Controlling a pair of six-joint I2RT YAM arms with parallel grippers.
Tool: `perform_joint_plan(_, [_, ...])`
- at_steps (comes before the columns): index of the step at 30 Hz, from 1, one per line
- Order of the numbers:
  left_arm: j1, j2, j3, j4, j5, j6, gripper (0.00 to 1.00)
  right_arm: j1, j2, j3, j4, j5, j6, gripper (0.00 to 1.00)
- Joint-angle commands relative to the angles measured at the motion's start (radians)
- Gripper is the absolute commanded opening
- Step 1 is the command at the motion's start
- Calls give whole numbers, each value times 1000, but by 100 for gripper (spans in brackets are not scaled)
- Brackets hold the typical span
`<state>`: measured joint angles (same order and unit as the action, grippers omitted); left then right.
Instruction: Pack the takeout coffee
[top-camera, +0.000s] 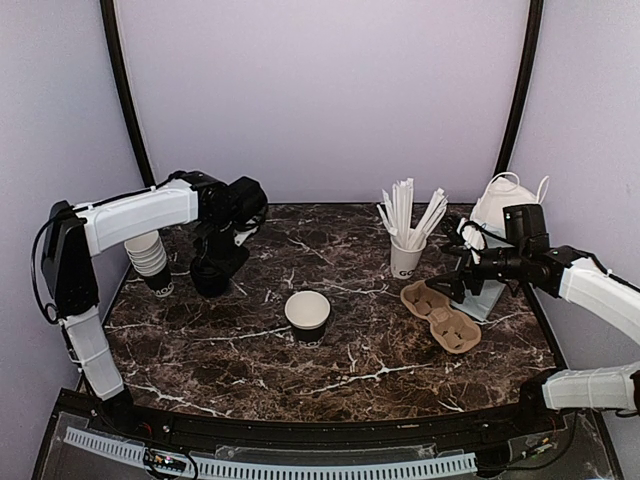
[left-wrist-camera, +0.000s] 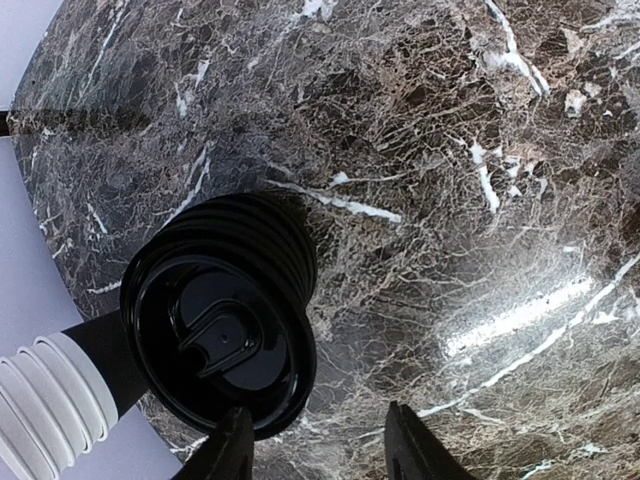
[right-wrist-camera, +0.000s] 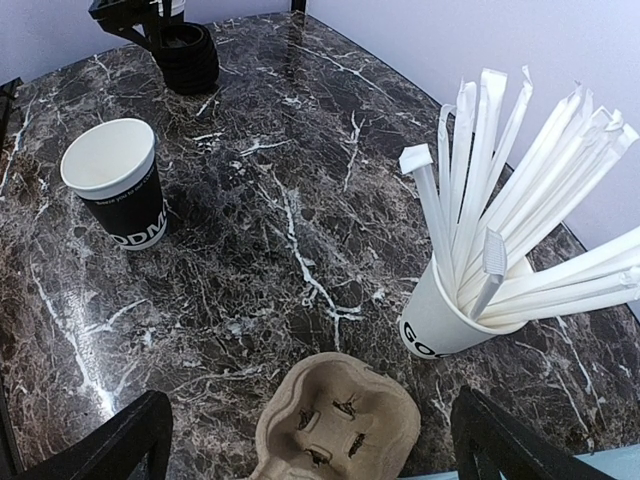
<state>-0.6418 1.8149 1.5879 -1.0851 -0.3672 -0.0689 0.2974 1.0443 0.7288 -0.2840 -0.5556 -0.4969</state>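
Note lidless paper cup (top-camera: 307, 312) upright mid-table, right of and nearer than half-open, empty left gripper (left-wrist-camera: 316, 435) at lid stack (left-wrist-camera: 225, 330), with right gripper (right-wrist-camera: 310, 440) wide open, empty.

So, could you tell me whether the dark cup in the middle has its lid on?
Off: the dark cup stands open, white inside showing; the black lids sit stacked apart.

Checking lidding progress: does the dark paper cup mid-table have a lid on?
No, the dark paper cup stands open, its white inside showing.
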Motion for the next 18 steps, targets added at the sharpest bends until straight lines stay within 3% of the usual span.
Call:
perform_joint_plan(1, [16, 25, 8, 0, -5, 16, 44, -7, 4, -13, 37, 5, -9, 99])
perform_joint_plan(18, [57, 78, -21, 12, 6, 17, 28, -9, 8, -17, 37, 10, -17, 99])
